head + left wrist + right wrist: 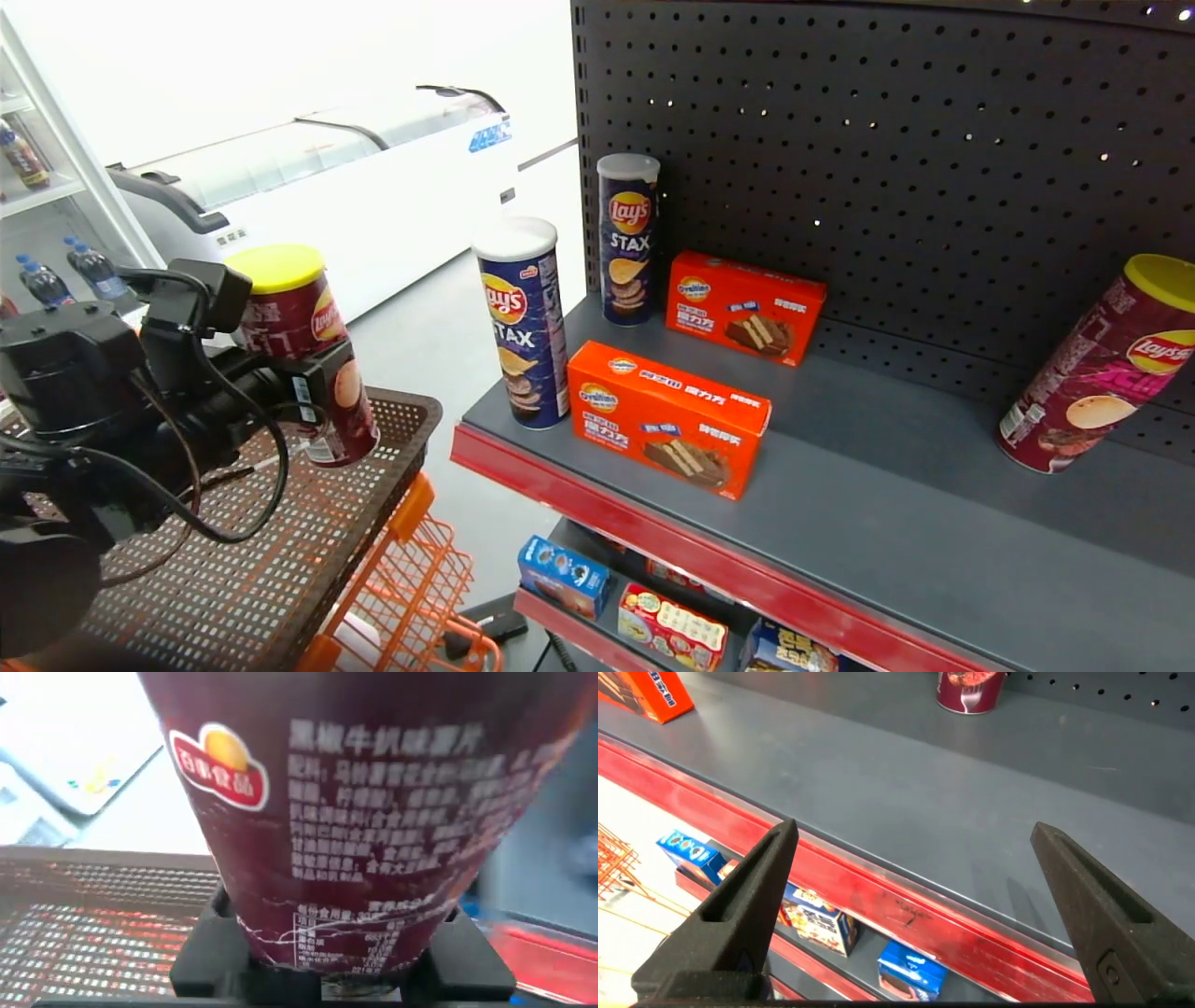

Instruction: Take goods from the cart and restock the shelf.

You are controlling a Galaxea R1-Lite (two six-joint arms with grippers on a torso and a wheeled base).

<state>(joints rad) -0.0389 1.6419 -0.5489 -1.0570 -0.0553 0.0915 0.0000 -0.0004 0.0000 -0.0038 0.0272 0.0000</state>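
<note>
My left gripper is shut on a dark red chip can with a yellow lid, held upright above the brown cart basket; up close the can sits between the black fingers. My right gripper is open above the front edge of the grey shelf, nothing between its fingers. On the shelf stand two blue chip cans, two orange boxes and a tilted dark red can against the pegboard.
The shelf's red front lip runs diagonally; lower shelves hold small boxes. The black pegboard backs the shelf. A white chest freezer stands behind the cart. Bare shelf surface lies between the orange boxes and the tilted can.
</note>
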